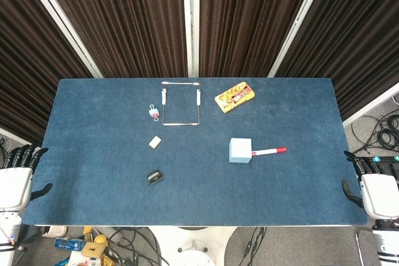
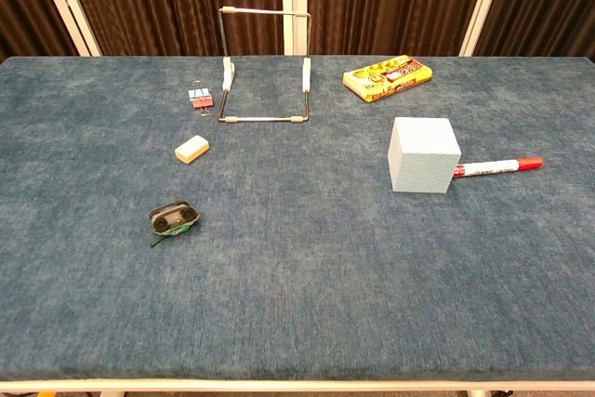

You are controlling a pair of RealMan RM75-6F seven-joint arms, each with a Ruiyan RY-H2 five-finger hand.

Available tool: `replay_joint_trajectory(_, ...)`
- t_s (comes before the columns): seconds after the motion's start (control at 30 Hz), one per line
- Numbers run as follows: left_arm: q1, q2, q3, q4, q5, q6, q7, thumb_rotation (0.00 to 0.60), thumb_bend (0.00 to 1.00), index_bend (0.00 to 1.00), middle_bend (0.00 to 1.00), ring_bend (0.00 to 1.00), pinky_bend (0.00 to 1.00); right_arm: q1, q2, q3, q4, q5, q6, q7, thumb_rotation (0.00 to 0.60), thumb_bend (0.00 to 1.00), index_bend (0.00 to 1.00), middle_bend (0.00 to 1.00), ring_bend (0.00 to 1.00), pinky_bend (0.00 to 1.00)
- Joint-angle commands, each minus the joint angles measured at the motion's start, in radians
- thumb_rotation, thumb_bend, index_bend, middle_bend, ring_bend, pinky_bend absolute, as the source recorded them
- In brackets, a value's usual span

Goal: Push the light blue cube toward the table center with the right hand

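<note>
Cube (image 1: 240,150) light blue, sitting right of table (image 1: 93,154) centre, touching a red-capped marker (image 1: 269,151) at its 3 o'clock. Right hand (image 1: 373,186) parked off the table's right edge at 4 o'clock from cube, fingers apart, holding nothing; left hand (image 1: 17,175) likewise off the left edge, empty. Yellow box (image 1: 234,96) at 12 o'clock from cube, wire stand (image 1: 181,103), clip (image 1: 153,113), eraser (image 1: 155,142) and small black object (image 1: 154,177) lying left of centre.

A table (image 1: 100,154) covered in blue cloth carries everything. The light blue cube (image 1: 240,150) sits right of the middle, with a red-capped marker (image 1: 268,151) lying touching its right side. Toward the far edge lie a yellow packet (image 1: 234,97), an upright wire frame (image 1: 181,105) and a binder clip (image 1: 153,113). Nearer lie a cream eraser (image 1: 155,142) and a small black object (image 1: 154,177).
</note>
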Motion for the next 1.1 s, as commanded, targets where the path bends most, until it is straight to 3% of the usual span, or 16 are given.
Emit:
replay_joint_trajectory(0.03,-0.001,0.000,-0.001,-0.001,-0.002,-0.003,0.001,0.600,0.13,0.25,0.22,0.14,0.14,0.000,-0.001,0.000,0.001,-0.001,0.000,0.001,0.600,0.29,0.17,0.29,0.22,0.32)
replay_joint_trajectory(0.53,0.004,-0.004,0.004,0.009,0.010,0.004,-0.005,0.600,0.13,0.25,0.22,0.14,0.14,0.038,0.006,0.011,0.000,-0.008,-0.045,-0.019,0.600,0.29,0.17,0.28,0.20,0.32)
replay_joint_trajectory(0.83,0.001,0.002,0.004,-0.007,0.009,-0.002,0.007,0.600,0.13,0.25,0.22,0.14,0.14,0.225,-0.031,0.063,0.042,0.070,-0.325,-0.080,0.600,0.30,0.20,0.30,0.17,0.32)
replay_joint_trajectory(1.0,0.000,0.010,0.004,-0.026,0.000,-0.011,0.018,0.600,0.13,0.25,0.22,0.14,0.14,0.335,-0.138,0.093,0.154,0.112,-0.449,-0.109,0.600,0.29,0.25,0.34,0.17,0.32)
replay_joint_trajectory(1.1,-0.001,0.015,0.004,-0.033,-0.002,-0.015,0.020,0.600,0.13,0.25,0.22,0.13,0.14,0.384,-0.216,0.093,0.237,0.112,-0.489,-0.134,0.600,0.23,0.27,0.36,0.16,0.32)
